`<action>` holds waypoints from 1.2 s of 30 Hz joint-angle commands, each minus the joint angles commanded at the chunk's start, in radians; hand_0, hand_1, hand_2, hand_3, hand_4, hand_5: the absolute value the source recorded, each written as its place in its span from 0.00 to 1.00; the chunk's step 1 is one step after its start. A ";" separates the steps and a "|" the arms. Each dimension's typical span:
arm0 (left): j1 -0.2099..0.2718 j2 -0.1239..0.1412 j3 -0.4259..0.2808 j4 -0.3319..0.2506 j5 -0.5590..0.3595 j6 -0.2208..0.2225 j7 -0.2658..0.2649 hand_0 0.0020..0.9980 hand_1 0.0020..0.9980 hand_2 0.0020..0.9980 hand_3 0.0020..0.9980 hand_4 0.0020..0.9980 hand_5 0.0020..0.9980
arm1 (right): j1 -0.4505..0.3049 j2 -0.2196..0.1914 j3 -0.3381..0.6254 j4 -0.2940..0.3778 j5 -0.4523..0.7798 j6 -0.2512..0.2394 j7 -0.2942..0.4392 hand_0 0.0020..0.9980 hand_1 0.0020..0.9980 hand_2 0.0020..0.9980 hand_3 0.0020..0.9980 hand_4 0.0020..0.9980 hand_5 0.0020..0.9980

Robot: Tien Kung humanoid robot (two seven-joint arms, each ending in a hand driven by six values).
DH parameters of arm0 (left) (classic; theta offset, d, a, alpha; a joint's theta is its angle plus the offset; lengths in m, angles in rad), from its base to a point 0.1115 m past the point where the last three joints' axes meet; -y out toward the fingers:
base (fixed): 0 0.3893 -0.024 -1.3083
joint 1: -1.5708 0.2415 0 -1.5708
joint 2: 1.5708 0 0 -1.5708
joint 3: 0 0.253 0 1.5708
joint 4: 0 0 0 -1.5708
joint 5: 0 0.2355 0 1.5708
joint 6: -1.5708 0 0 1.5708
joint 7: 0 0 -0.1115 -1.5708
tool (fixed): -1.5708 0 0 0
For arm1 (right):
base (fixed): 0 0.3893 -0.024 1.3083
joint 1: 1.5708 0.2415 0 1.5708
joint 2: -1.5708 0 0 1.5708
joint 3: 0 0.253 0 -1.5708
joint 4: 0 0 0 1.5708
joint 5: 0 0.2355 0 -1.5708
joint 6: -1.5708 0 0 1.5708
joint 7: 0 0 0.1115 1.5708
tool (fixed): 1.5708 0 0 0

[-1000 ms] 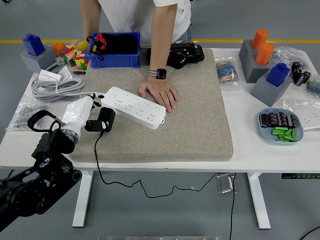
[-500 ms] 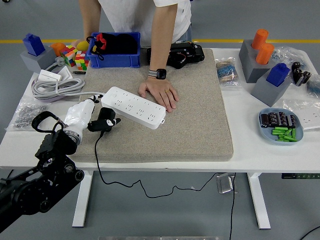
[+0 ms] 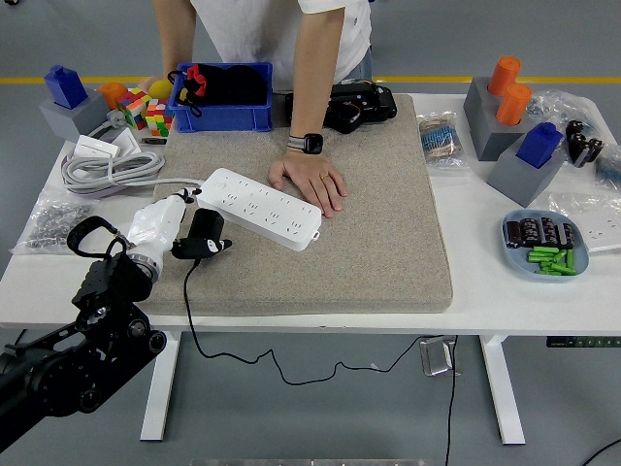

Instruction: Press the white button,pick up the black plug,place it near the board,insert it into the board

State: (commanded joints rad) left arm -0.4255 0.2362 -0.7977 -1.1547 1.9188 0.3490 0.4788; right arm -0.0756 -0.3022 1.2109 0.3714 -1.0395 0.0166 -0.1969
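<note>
Grasping the black plug (image 3: 205, 236) in the left hand (image 3: 160, 221) near the mat's (image 3: 388, 243) left edge, just beside the white board (image 3: 260, 207), needing prongs turning squarely toward a socket while a person's hand (image 3: 310, 182) is steadying the board.

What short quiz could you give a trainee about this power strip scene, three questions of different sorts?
1. True or false: the black plug is already seated in the white power strip.
2. Multiple choice: what steadies the strip? A) the robot's right hand B) a person's hand resting at its far edge C) the blue bin
3. Fill in: the plug is held by the robot's ____ hand.

Key
1. False; it is held just in front of the strip, above the grey mat, its cord trailing off the table edge.
2. B
3. left
</note>
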 joint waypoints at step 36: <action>-0.020 -0.011 0.030 0.066 -0.053 0.063 -0.088 0.17 0.27 0.33 0.58 0.64 0.00 | 0.002 0.004 0.002 -0.001 0.002 -0.005 0.005 0.81 0.70 0.69 0.63 0.67 0.44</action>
State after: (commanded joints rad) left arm -0.4460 0.2251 -0.7674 -1.0887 1.8659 0.4121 0.3906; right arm -0.0740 -0.2986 1.2133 0.3707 -1.0376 0.0112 -0.1917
